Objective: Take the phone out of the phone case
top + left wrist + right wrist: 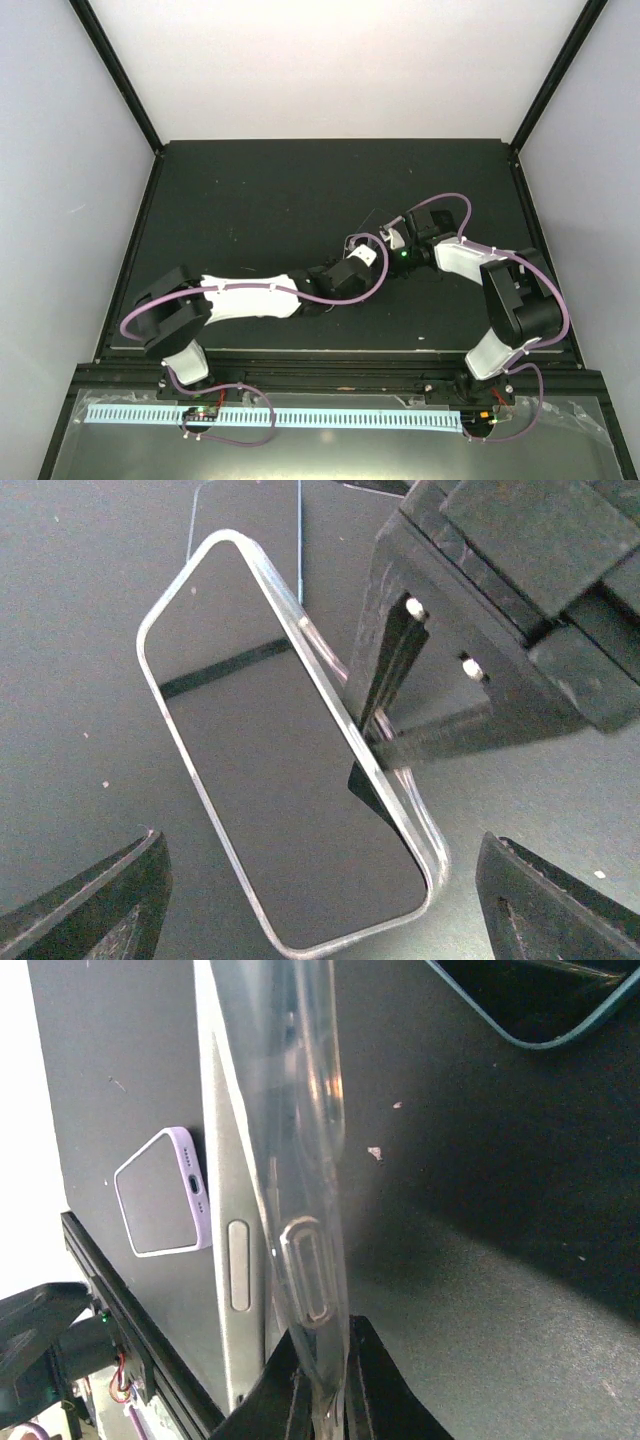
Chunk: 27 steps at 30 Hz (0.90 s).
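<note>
Surface: matte black table (pixel 250 190).
Right gripper (pixel 322 1388): clamped on transparent plastic phone case (pixel 300 1160) edge.
Left gripper (pixel 325 905): jaws spread, above dark glossy phone (pixel 270 770).

A dark teal-edged case (pixel 520 995) lies on the black table (pixel 280 200).

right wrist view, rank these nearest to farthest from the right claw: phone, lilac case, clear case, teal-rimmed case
1. clear case: pinched in the right claw, bottom centre.
2. phone: its silver edge just left of the clear case.
3. lilac case at left and teal-rimmed case at top right: both lie apart on the table, too close to call.
</note>
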Available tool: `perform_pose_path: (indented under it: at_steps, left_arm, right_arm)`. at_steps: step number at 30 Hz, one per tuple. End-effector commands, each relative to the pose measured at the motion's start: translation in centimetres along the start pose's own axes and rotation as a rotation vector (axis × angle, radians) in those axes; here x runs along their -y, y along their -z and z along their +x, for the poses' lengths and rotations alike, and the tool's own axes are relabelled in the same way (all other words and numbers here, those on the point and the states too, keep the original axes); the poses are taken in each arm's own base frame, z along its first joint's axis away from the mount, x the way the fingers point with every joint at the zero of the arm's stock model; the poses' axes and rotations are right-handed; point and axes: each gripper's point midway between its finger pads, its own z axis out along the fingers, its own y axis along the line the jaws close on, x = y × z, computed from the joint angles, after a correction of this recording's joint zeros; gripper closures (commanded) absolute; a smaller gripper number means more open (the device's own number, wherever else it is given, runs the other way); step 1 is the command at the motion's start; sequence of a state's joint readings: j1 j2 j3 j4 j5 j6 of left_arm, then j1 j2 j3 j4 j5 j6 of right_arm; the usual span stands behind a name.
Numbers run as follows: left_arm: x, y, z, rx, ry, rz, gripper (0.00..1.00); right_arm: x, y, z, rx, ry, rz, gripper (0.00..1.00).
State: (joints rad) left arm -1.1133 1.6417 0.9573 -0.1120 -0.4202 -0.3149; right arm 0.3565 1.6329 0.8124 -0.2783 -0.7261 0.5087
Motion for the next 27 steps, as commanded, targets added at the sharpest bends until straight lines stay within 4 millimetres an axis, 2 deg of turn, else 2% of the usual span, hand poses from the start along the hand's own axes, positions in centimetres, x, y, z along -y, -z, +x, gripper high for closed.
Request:
perform_pose_path:
  at_steps: [1,6,18,20,22,23,24,27]
  left_arm:
    - [-0.5,-1.3,-0.5,-0.029,-0.079,-0.090,0.16]
    - [-1.7,-2.3,0.3,-0.067,-0.107,-0.190,0.20]
    - [-4.6,-2.0,2.3,-0.120,-0.149,-0.355,0.44]
    - [-5.5,-1.9,2.9,-0.140,-0.169,-0.405,0.41]
    - [-6.5,-1.7,3.7,-0.160,-0.184,-0.468,0.28]
    - [-7.0,-1.6,4.1,-0.169,-0.195,-0.494,0.26]
    - [-7.3,-1.5,4.3,-0.174,-0.203,-0.514,0.26]
    - [-7.8,-1.3,4.4,-0.172,-0.223,-0.542,0.38]
  right_arm:
    - [-2.0,0.4,-1.3,0.013,0.025,-0.070,0.99]
    - [-2.2,0.3,-1.2,-0.002,0.019,-0.084,0.99]
    - [-2.4,0.4,-0.9,-0.017,0.017,-0.106,0.99]
    - [-2.6,0.5,-0.9,-0.019,0.016,-0.117,0.99]
    - [-2.8,0.6,-0.9,-0.020,0.013,-0.135,0.99]
    - [-3.0,0.6,-0.9,-0.021,0.015,-0.142,0.99]
    - [-3.0,0.7,-0.9,-0.021,0.018,-0.144,0.99]
    - [-3.1,0.7,-0.9,-0.025,0.021,-0.152,0.99]
